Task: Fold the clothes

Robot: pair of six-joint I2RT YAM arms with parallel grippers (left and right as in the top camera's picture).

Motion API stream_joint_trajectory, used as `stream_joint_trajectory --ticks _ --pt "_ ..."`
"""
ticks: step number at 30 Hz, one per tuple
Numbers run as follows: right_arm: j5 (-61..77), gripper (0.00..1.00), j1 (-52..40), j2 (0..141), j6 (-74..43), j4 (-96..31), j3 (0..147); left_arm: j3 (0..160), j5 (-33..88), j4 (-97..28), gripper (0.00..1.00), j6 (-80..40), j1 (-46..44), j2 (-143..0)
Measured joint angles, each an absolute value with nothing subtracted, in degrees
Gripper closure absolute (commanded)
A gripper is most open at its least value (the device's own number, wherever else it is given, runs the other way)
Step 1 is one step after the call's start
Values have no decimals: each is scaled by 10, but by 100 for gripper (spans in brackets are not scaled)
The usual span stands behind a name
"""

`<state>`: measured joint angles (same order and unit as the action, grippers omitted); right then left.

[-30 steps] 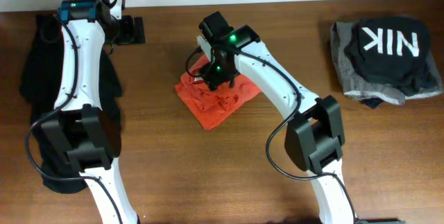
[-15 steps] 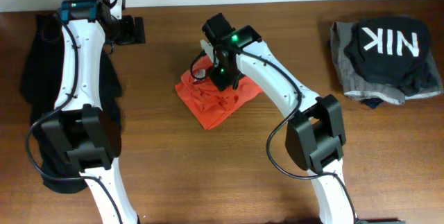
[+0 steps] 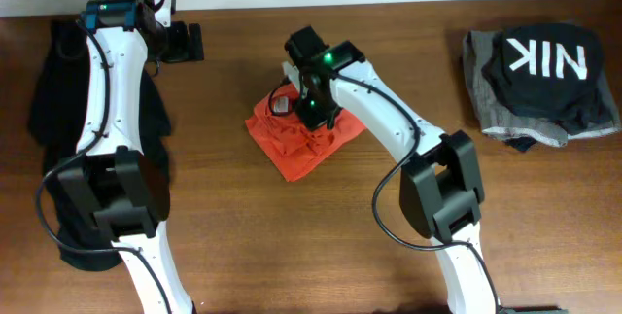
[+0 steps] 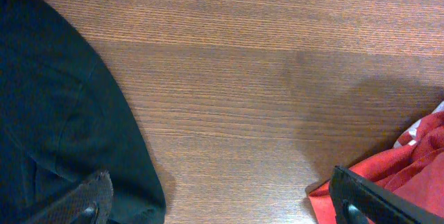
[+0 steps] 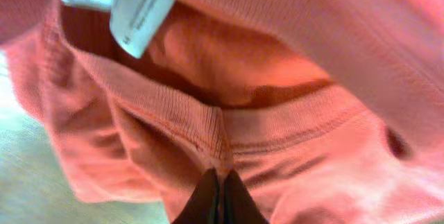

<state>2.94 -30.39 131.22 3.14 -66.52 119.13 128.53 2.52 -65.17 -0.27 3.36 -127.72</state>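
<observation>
Since a second ago, when its jaws stood apart over the cloth, my right gripper [image 3: 309, 110] has shut; from overhead it sits over the middle of the crumpled orange-red T-shirt [image 3: 301, 144], midway across the table [image 3: 292, 246]. My left gripper [image 3: 185, 42] waits well apart at the back-left, near a dark garment [image 3: 44, 100]. Its wrist view shows the fingers spread wide on nothing (only wood between them). Right wrist view: jaws pinched tight on the ribbed neckband [image 5: 159, 116] just below the white neck label [image 5: 135, 9]. I judge the grasp made.
</observation>
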Motion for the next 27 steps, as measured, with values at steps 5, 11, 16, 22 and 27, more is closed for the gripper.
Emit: stream_joint_trajectory --ticks 5,11,16,22,27 --pt "33 96 -301 1312 31 -736 1261 1285 25 -652 1 -3 34 -1277" --pt "78 96 -311 1312 30 -828 1273 1285 25 -651 1 -3 34 -1277" --pt "92 96 -350 1312 30 -860 1273 1285 25 -651 1 -3 34 -1277" --pt "100 53 -397 1312 29 -853 1257 1285 25 -649 1 -3 34 -1277" --pt "106 32 -407 1312 30 -853 1229 1285 25 -649 1 -3 34 -1277"
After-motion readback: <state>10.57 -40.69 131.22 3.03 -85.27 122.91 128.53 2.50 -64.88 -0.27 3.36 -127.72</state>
